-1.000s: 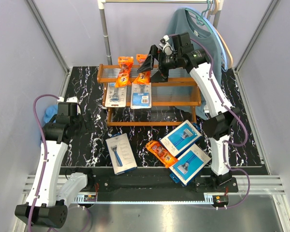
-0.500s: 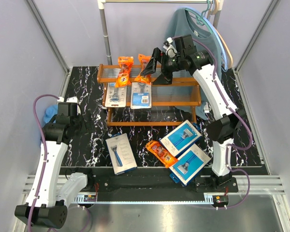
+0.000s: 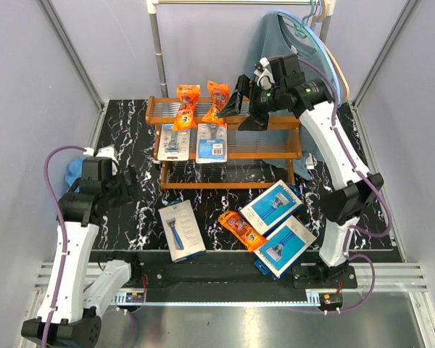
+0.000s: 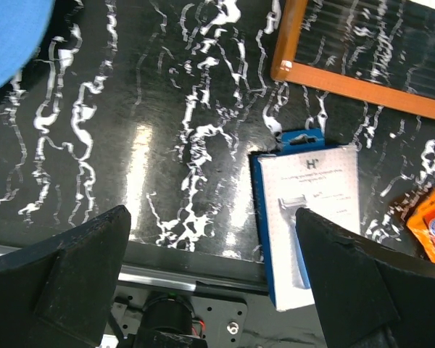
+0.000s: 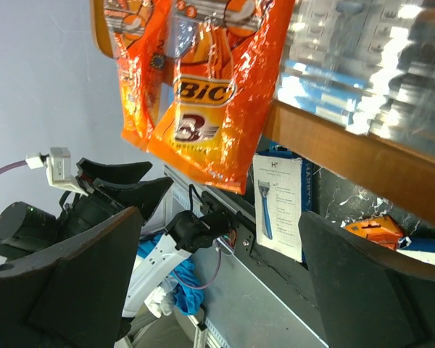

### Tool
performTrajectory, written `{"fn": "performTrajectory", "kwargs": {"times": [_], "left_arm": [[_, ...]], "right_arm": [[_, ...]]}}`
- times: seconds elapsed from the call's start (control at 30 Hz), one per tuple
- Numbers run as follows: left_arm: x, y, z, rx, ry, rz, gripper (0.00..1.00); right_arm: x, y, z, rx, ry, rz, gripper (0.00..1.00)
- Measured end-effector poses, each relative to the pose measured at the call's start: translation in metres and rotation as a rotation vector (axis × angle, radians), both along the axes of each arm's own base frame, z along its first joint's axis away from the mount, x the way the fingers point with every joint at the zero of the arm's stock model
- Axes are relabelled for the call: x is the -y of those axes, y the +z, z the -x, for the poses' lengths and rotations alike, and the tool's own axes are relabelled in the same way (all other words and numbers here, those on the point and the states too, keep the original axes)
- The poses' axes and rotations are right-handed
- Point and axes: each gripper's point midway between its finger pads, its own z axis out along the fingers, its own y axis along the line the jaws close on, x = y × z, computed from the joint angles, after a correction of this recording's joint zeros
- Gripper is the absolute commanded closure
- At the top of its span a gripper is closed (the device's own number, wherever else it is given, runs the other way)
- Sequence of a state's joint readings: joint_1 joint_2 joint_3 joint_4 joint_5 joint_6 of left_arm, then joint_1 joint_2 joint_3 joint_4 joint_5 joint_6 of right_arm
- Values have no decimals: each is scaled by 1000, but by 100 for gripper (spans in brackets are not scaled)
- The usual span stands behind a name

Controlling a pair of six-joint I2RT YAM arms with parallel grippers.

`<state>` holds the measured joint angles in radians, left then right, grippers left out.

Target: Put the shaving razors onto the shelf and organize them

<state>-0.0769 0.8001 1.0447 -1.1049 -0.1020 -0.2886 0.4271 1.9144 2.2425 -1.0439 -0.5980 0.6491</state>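
The shelf [image 3: 264, 122] stands at the back of the table. Two orange bags [image 3: 186, 106] [image 3: 216, 100] lean on its top tier, and two blister cards [image 3: 174, 142] [image 3: 212, 142] lie on the middle tier. A third orange bag [image 3: 241, 229] and three boxes [image 3: 181, 231] [image 3: 275, 205] [image 3: 285, 245] lie on the table in front. My right gripper [image 3: 244, 109] is open and empty, just right of the top-tier bags [image 5: 210, 87]. My left gripper [image 3: 130, 185] is open and empty over the left of the table, with one box [image 4: 312, 210] under its right finger.
A blue cloth [image 3: 74, 171] lies at the far left edge, behind my left arm. A metal clothes rail [image 3: 158, 51] with a teal sweater [image 3: 286, 40] stands behind the shelf. The table's near edge and mounting rail [image 4: 188, 272] lie below my left gripper.
My right gripper has drawn back to the right, away from the second orange bag, which stays on the top tier. My left gripper has hardly moved.
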Motion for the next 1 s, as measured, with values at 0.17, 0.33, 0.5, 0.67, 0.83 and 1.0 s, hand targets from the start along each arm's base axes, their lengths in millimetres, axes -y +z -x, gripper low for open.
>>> {"fn": "performTrajectory", "kwargs": {"times": [0.17,0.33,0.5,0.67,0.83,1.0], "left_arm": [[19,-3,-1,-8,-43,91,1],[52,-7,-4,-10,-112,235,1],[92,-14,0,-35,-208,337,1],[145,-23,11,-84,-325,419,1],[193,-49,30,-169,-376,514,1],[229,-75,45,-245,-379,589,6]], "right_arm": [[9,9,13,20,-11,2,0],[21,5,37,21,-23,6,0],[39,-13,76,-3,-43,7,0],[55,-36,108,-29,-57,12,0],[67,-72,137,-89,-69,26,0],[79,-109,164,-152,-88,35,0]]}}
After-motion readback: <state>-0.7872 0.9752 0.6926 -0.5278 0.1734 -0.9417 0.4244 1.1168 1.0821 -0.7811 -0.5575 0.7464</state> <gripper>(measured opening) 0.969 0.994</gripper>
